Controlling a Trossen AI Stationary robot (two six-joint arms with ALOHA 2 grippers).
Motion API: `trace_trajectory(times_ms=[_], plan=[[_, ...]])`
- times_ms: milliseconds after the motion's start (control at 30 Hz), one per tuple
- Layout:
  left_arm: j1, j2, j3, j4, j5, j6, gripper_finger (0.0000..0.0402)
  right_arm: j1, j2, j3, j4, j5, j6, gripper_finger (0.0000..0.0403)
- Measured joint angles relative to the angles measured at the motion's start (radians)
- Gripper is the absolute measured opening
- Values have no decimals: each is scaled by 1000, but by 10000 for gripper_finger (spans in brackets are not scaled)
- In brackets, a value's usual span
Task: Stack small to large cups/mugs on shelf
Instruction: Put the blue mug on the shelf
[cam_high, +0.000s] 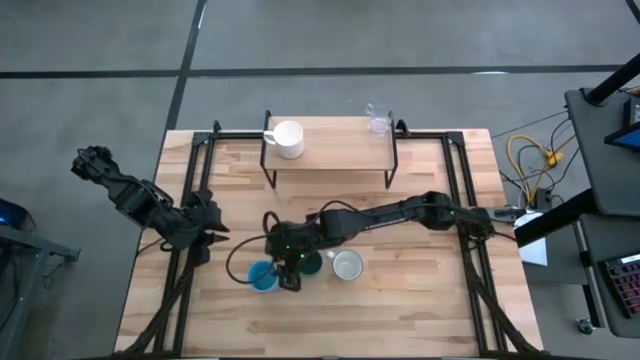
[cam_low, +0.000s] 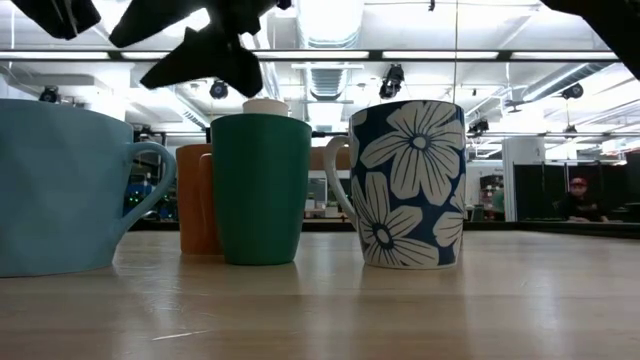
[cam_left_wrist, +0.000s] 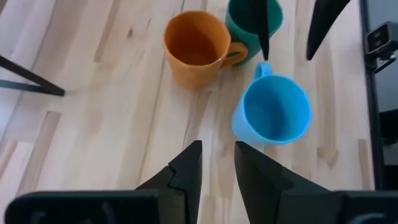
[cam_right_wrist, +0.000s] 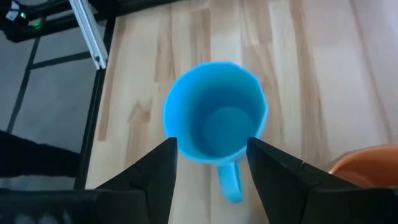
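Note:
My right gripper (cam_right_wrist: 210, 146) is open and hovers above the light blue mug (cam_right_wrist: 214, 112), one finger on each side of its rim, touching nothing. In the low view the gripper (cam_low: 200, 50) shows clear above the mugs. The blue mug (cam_high: 263, 276), orange mug (cam_left_wrist: 196, 43), dark green cup (cam_high: 310, 263) and flower-patterned mug (cam_high: 347, 265) stand upright on the tabletop. A white mug (cam_high: 288, 138) stands on the shelf (cam_high: 330, 160), and a clear glass (cam_high: 378, 122) is at its far right corner. My left gripper (cam_high: 212, 238) waits near the table's left edge, slightly open (cam_left_wrist: 217, 146).
The orange mug (cam_low: 195, 200), green cup (cam_low: 260, 185) and flower mug (cam_low: 410, 185) crowd close to the right of the blue mug (cam_low: 60, 190). Black frame rails (cam_high: 195, 190) run along both table sides. Bare wood lies near the table's front edge.

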Motion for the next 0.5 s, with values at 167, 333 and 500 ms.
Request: trace_trajectory(times_ms=[167, 333, 500], plan=[[0, -5, -17, 46, 0, 60, 79, 9, 21, -2, 3, -31, 0, 187], [1, -2, -18, 51, -4, 80, 80, 26, 53, -4, -3, -71, 3, 187], [1, 0, -18, 51, -5, 80, 80, 24, 61, -10, 2, -92, 3, 187]])
